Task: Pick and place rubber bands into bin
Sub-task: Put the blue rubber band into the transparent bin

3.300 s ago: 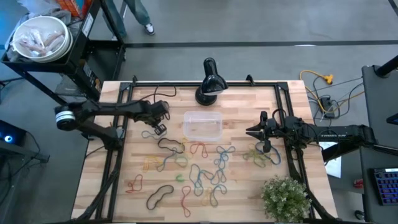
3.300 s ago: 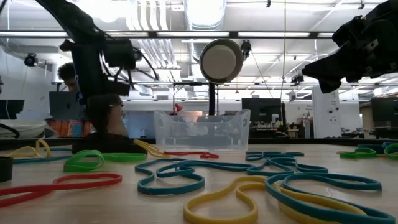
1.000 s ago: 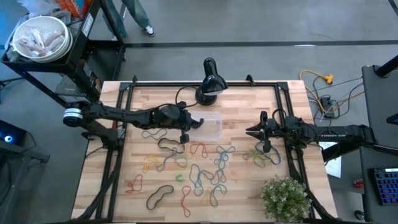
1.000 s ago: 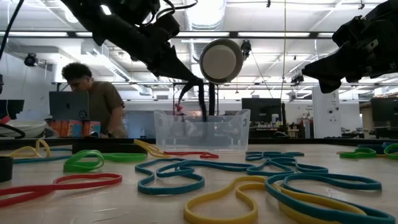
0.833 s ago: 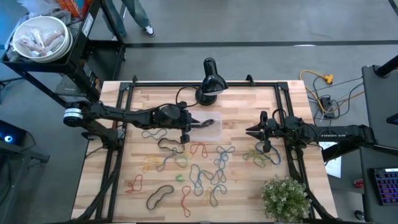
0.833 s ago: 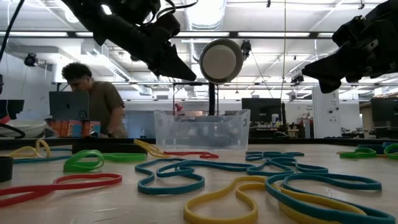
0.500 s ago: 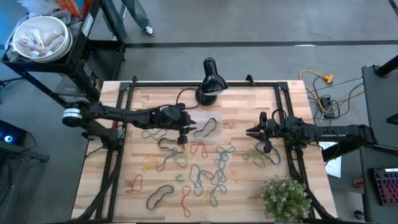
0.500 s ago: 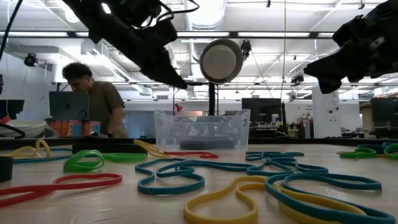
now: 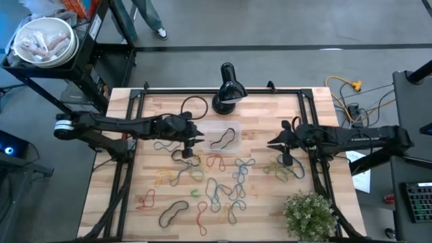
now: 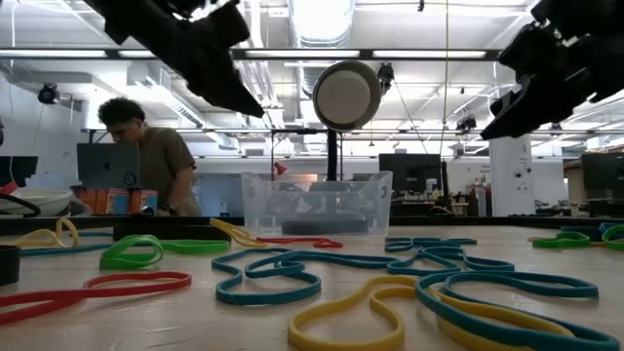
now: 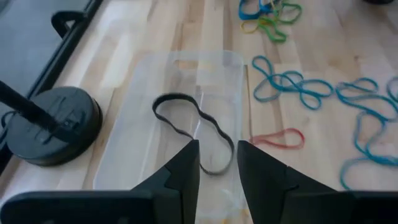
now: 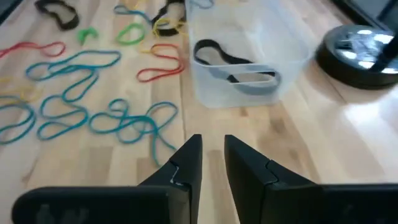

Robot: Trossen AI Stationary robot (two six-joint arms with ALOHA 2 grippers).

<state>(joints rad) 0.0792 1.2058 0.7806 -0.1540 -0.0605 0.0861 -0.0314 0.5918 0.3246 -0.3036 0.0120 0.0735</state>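
Clear bin point(image 9: 221, 137) sits near the centre of the wooden worktop point(image 9: 155, 216), just toward 6 o'clock of the black lamp base point(image 9: 225, 102). One black rubber band point(image 9: 225, 139) lies inside it, curled on the floor of the bin; the left wrist view shows it plainly through the open top.

Left gripper point(image 9: 191, 144) hangs at the bin's 9 o'clock side, above the worktop, fingers point(image 11: 186, 165) parted with a gap and nothing between them: released.

Right gripper point(image 9: 284, 144) waits well out at the bin's 3 o'clock, raised off the wood. Its fingers point(image 12: 188, 158) stand slightly apart, empty.

Loose rubber bands point(image 9: 223, 185) spread over the worktop from the bin toward 6 o'clock: teal, red, yellow, green, one more black loop point(image 9: 173, 213) near the 6 o'clock edge. A small green-and-blue cluster point(image 9: 283, 171) lies below the right gripper.

Potted plant point(image 9: 310, 214) at the worktop's 4 o'clock corner. In the low view a person point(image 10: 136, 156) sits at a laptop in the room behind.
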